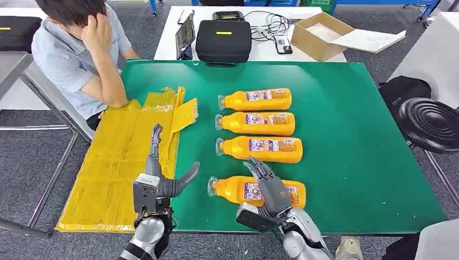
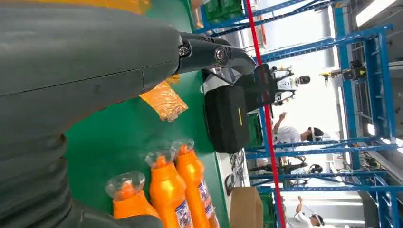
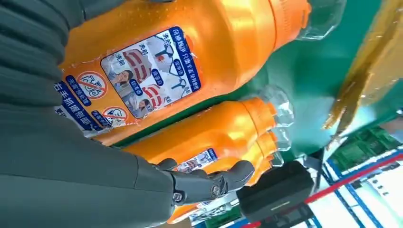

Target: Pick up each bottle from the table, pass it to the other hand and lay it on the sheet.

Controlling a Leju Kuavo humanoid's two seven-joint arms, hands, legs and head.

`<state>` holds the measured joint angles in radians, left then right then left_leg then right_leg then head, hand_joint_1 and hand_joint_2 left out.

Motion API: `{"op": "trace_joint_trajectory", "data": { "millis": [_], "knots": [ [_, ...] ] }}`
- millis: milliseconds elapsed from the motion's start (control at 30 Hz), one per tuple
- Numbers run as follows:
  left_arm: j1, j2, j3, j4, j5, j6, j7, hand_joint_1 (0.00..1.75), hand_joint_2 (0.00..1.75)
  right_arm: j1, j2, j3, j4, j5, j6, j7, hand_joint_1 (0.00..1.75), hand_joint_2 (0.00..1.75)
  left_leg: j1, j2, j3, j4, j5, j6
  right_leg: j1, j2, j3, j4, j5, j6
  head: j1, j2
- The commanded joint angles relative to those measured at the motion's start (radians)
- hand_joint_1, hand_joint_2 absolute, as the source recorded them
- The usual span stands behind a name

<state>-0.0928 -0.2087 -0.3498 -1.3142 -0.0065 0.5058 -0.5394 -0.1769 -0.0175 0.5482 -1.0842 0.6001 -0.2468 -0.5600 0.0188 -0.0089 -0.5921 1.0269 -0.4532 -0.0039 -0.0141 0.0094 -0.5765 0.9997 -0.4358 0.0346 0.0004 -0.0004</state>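
Several orange bottles lie side by side on the green table (image 1: 352, 141), caps toward the yellow sheet (image 1: 119, 162). My right hand (image 1: 269, 189) lies over the nearest bottle (image 1: 230, 189), fingers stretched out across its label and not closed round it. In the right wrist view that bottle (image 3: 190, 52) is close against the right hand (image 3: 71, 166), with the fingers (image 3: 209, 183) stretched toward the second bottle (image 3: 214, 133). My left hand (image 1: 159, 181) hovers at the sheet's right edge, holding nothing, fingers apart and thumb pointing at the nearest bottle's cap. The left wrist view shows the left hand (image 2: 95, 61) and three bottles (image 2: 166, 190).
A person (image 1: 81, 49) sits at the table's far left corner, elbow by the sheet's far end. Behind the table a white table carries a black case (image 1: 223, 40) and an open cardboard box (image 1: 325, 35). A black stool (image 1: 430, 124) stands to the right.
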Motion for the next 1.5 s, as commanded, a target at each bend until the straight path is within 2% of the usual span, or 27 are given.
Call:
{"op": "trace_joint_trajectory", "data": {
  "millis": [33, 167, 200, 300, 467, 800, 867, 933, 1067, 1167, 1367, 1500],
  "knots": [
    [-0.047, 0.005, -0.050, 0.054, 0.009, 0.005, -0.014, 0.00, 1.75, -0.012, -0.011, 0.083, 0.021, -0.031, 0.052, -0.009, 0.00, 1.75, 0.000, 0.000, 0.000, -0.001, 0.000, 0.001, 0.000, -0.002, 0.001, -0.001, 0.000, -0.001, 0.000, 0.000],
    [-0.047, 0.004, -0.053, 0.050, 0.017, 0.004, -0.011, 0.00, 1.75, -0.044, -0.020, 0.113, 0.060, 0.051, -0.013, 0.051, 0.00, 1.75, 0.000, 0.000, 0.000, -0.001, 0.001, 0.001, 0.000, -0.001, 0.000, -0.001, 0.000, -0.001, 0.000, 0.000],
    [-0.037, 0.007, -0.049, 0.038, 0.018, 0.012, -0.010, 0.00, 1.75, -0.063, -0.035, 0.130, 0.075, 0.124, -0.072, 0.104, 0.00, 1.75, 0.000, 0.001, 0.000, -0.001, 0.001, 0.001, 0.000, -0.001, 0.001, -0.001, 0.001, -0.001, 0.000, 0.000],
    [-0.014, 0.012, -0.032, 0.010, 0.024, 0.009, -0.001, 0.00, 1.75, -0.071, -0.059, 0.146, 0.079, 0.171, -0.061, 0.185, 0.00, 1.75, 0.000, 0.001, 0.001, -0.001, 0.001, 0.001, 0.000, 0.000, 0.001, -0.002, 0.001, -0.001, 0.000, 0.000],
    [0.006, 0.015, -0.015, -0.036, 0.011, 0.007, 0.009, 0.00, 1.75, -0.061, -0.114, 0.170, 0.008, 0.243, -0.051, 0.258, 0.00, 1.75, 0.000, 0.000, 0.000, -0.001, 0.000, 0.001, 0.000, -0.001, 0.001, -0.001, 0.000, -0.001, 0.000, 0.000],
    [0.006, 0.015, -0.015, -0.037, 0.009, 0.005, 0.011, 0.00, 1.75, -0.058, -0.118, 0.167, 0.000, 0.242, -0.049, 0.264, 0.00, 1.75, 0.000, 0.000, 0.000, -0.001, 0.001, 0.002, 0.000, -0.001, 0.001, -0.002, 0.001, -0.001, 0.000, 0.000],
    [0.008, 0.012, -0.008, -0.043, 0.008, 0.002, 0.016, 0.00, 1.75, -0.060, -0.150, 0.166, -0.036, 0.267, -0.044, 0.291, 0.00, 1.75, 0.000, -0.001, -0.001, 0.000, 0.000, 0.002, 0.000, -0.001, 0.001, -0.001, 0.000, -0.001, 0.000, 0.000],
    [0.013, 0.008, 0.007, -0.060, 0.024, -0.017, 0.030, 0.00, 1.75, -0.102, -0.239, 0.146, -0.074, 0.361, -0.038, 0.350, 0.00, 1.75, -0.001, -0.001, -0.001, -0.001, 0.001, 0.002, 0.000, -0.002, 0.001, -0.002, 0.000, -0.001, 0.000, 0.000],
    [0.016, 0.007, 0.014, -0.073, 0.029, -0.029, 0.034, 0.00, 1.75, -0.103, -0.243, 0.137, -0.082, 0.322, 0.038, 0.361, 0.00, 1.75, -0.003, 0.000, -0.002, 0.000, 0.001, 0.002, -0.002, 0.000, -0.001, 0.000, 0.001, 0.000, 0.000, 0.000],
    [0.025, 0.006, 0.030, -0.086, 0.029, -0.030, 0.039, 0.00, 1.75, -0.113, -0.272, 0.156, -0.066, 0.351, 0.125, 0.450, 0.00, 1.75, -0.003, 0.001, -0.002, 0.000, 0.000, 0.002, -0.002, 0.000, -0.001, 0.000, 0.001, 0.000, 0.000, 0.000],
    [0.050, 0.007, 0.038, -0.125, 0.009, -0.037, 0.049, 0.00, 1.75, -0.108, -0.304, 0.150, -0.108, 0.419, 0.076, 0.506, 0.00, 1.75, -0.003, -0.002, -0.003, 0.000, 0.001, 0.002, -0.003, -0.002, -0.001, 0.000, 0.001, 0.001, 0.000, 0.000],
    [0.065, 0.007, 0.038, -0.141, 0.009, -0.043, 0.058, 0.00, 1.75, -0.084, -0.311, 0.138, -0.133, 0.401, 0.131, 0.523, 0.00, 1.75, -0.004, -0.001, -0.003, 0.000, 0.001, 0.002, -0.003, -0.001, -0.001, 0.000, 0.001, 0.001, 0.000, 0.000]
  ]
}}
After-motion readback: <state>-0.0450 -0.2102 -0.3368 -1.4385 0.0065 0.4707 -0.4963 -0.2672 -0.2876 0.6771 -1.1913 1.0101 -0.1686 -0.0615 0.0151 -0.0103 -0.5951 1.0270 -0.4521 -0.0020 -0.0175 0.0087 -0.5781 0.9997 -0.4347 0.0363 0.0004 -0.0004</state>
